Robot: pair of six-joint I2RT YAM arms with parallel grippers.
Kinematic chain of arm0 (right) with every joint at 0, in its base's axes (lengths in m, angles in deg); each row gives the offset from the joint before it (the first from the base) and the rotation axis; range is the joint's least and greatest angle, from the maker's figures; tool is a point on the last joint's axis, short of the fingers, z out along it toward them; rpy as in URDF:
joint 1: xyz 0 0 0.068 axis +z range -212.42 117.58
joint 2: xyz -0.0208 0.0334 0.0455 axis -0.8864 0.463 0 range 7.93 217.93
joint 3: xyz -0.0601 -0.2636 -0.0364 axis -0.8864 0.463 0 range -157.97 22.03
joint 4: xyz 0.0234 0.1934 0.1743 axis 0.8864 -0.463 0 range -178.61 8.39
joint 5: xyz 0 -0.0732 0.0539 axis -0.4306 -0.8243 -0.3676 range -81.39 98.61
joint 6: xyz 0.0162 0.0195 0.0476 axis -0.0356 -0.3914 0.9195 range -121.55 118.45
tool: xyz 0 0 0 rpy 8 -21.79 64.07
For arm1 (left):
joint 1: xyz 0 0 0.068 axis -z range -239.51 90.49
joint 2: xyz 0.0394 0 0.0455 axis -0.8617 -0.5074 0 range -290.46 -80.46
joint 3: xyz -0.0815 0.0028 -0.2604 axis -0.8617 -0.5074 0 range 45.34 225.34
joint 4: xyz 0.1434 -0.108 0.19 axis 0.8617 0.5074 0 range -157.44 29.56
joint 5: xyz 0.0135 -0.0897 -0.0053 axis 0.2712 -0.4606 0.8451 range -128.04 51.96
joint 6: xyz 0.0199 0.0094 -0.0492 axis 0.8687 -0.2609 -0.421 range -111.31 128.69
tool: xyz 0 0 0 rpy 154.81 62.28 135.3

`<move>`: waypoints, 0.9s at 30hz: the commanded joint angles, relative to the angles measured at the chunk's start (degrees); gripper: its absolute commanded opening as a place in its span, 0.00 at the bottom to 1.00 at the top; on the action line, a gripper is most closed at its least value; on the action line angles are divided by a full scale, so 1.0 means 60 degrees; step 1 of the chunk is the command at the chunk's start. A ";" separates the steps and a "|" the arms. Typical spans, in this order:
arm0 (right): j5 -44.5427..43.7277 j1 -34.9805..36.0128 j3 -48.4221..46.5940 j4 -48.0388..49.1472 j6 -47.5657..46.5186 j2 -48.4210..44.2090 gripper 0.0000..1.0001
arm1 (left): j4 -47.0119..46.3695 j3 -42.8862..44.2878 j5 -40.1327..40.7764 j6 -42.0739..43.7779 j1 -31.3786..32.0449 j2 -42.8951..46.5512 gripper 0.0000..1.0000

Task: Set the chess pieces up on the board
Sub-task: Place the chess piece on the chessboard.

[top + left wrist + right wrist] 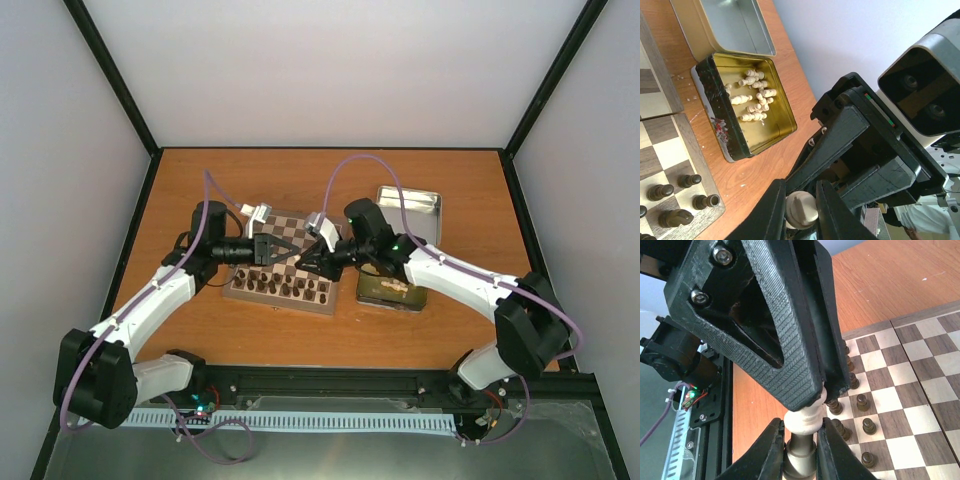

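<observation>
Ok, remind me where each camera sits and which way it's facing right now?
Top external: above and behind the robot, looking down on the board; left arm and right arm show whole.
Left wrist: looks past the left gripper, shut on a cream piece, toward the gold tin and right wrist camera.
Right wrist: looks past the right gripper, shut on the same piece, at the left gripper, dark pieces and near rail.
Shared: both wrist views show that piece; all three show the board.
</observation>
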 commanded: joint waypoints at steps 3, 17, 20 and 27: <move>-0.0399 0.0117 -0.0433 0.0152 -0.0004 0.0166 0.16 | 0.0242 0.0327 -0.0304 0.0475 0.0062 0.0089 0.03; -0.2672 0.0110 0.0007 0.0327 0.0892 -0.0209 0.65 | 0.1439 0.1052 0.3533 0.1349 0.0062 0.0467 0.01; -0.3603 0.0096 0.0520 0.0552 0.1179 -0.0668 0.70 | 0.1836 0.1354 0.5773 0.1671 0.0062 0.0403 0.01; -0.5535 0.0033 0.1530 0.0591 0.2086 -0.1589 0.71 | 0.1040 0.1780 0.8850 0.2022 0.0062 -0.0698 0.01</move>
